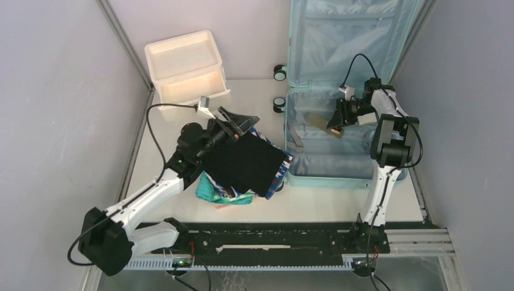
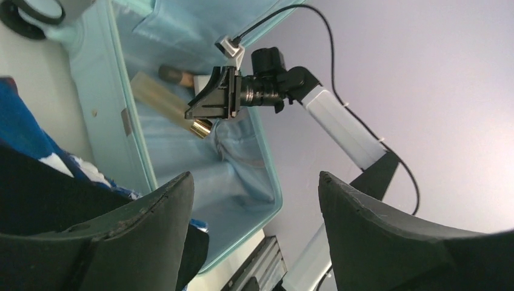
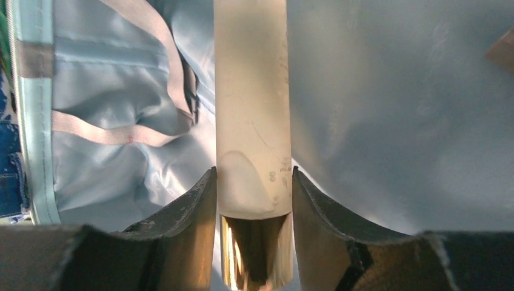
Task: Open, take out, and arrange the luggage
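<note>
The right claw [image 3: 253,182] gripped a cream tube [image 3: 251,91] with a gold cap in the open luggage [image 1: 330,159]. The left claw [image 2: 256,194] stood released, empty, beside a black garment [image 1: 245,162].

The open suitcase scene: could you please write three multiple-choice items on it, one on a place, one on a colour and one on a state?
1. Where is the cream tube with the gold cap? A on the table; B inside the suitcase; C in the white drawer box.
2. What colour is the top garment on the clothes pile? A black; B red; C yellow.
3. The suitcase lid is: A zipped shut; B half lowered; C raised fully open.
Answers: 1 B, the right gripper grips it there, lining behind; 2 A, it is plainly black; 3 C, it stands upright at the back.
</note>
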You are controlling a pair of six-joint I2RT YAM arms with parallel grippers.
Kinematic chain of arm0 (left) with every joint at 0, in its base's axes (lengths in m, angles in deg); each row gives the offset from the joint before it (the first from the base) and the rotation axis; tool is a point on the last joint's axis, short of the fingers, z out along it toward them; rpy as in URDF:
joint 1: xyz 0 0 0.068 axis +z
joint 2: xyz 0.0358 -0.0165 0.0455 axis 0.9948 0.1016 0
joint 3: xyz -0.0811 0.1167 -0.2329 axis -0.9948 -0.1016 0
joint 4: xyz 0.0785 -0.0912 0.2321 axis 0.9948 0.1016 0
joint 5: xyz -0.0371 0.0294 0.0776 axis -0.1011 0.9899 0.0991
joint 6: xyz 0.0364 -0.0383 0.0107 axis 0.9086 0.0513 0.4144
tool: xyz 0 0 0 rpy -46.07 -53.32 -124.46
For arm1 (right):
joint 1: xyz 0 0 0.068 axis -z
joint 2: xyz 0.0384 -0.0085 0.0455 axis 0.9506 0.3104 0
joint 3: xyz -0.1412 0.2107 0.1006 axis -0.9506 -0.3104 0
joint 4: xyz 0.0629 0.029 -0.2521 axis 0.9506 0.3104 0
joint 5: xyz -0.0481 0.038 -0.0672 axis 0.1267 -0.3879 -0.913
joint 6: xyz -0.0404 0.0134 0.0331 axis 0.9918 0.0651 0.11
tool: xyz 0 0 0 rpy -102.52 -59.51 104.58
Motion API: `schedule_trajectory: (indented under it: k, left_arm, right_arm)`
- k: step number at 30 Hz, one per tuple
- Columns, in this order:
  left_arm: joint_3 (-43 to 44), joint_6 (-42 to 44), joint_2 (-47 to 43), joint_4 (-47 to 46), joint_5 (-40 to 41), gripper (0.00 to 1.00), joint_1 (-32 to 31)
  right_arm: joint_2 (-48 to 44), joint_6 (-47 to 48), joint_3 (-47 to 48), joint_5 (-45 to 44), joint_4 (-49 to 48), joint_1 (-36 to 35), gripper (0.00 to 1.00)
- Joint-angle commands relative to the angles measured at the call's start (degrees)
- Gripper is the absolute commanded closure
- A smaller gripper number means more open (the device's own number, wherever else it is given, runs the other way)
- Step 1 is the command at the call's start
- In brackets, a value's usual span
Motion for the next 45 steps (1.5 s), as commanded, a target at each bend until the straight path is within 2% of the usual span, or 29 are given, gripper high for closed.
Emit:
schedule_trajectory:
  k: [1,6,11,15,17,26,32,37,42,45]
  left_arm:
    - [5.98,-2.62,3.49,-4.79,-0.1,0.21,-1.64]
    - [6.29,-2.03,3.84,-4.73,0.04,0.21,-2.04]
    - [4.61,-2.07,2.68,-4.62,0.73,0.21,-2.13]
    - [4.05,-1.95,2.15,-4.18,0.88,0.21,-2.22]
    - [3.93,-1.83,2.1,-4.02,1.01,0.21,-2.22]
    - [3.06,-1.81,1.67,-3.91,1.32,0.21,-2.18]
    - [3.67,-1.74,2.38,-3.94,1.03,0.21,-2.22]
    - [4.25,-1.59,2.96,-3.92,0.75,0.21,-2.25]
    - [4.66,-1.64,3.24,-3.92,0.06,0.21,-2.18]
    - [5.21,-1.55,3.36,-3.96,-0.57,0.21,-2.17]
  right_arm:
    - [-7.02,1.81,-7.19,-4.47,-3.09,-2.35,1.0]
    - [-14.36,6.94,-20.13,-18.1,-12.1,-7.09,1.0]
    - [-15.87,6.59,-23.93,-26.35,-17.15,-9.09,0.99]
    - [-14.44,4.92,-22.66,-28.87,-18.12,-10.97,0.76]
    - [-13.17,4.28,-21.67,-29.56,-18.05,-11.63,0.69]
    - [-10.32,0.54,-21.28,-29.22,-19.23,-12.97,0.49]
    - [-10.68,-0.87,-22.83,-28.7,-20.24,-13.1,0.39]
    - [-11.07,-1.65,-23.57,-28.99,-21.45,-13.32,0.43]
    - [-12.86,-1.48,-23.14,-25.82,-21.02,-12.21,0.82]
    - [-15.26,-1.09,-21.53,-20.45,-18.64,-9.91,0.96]
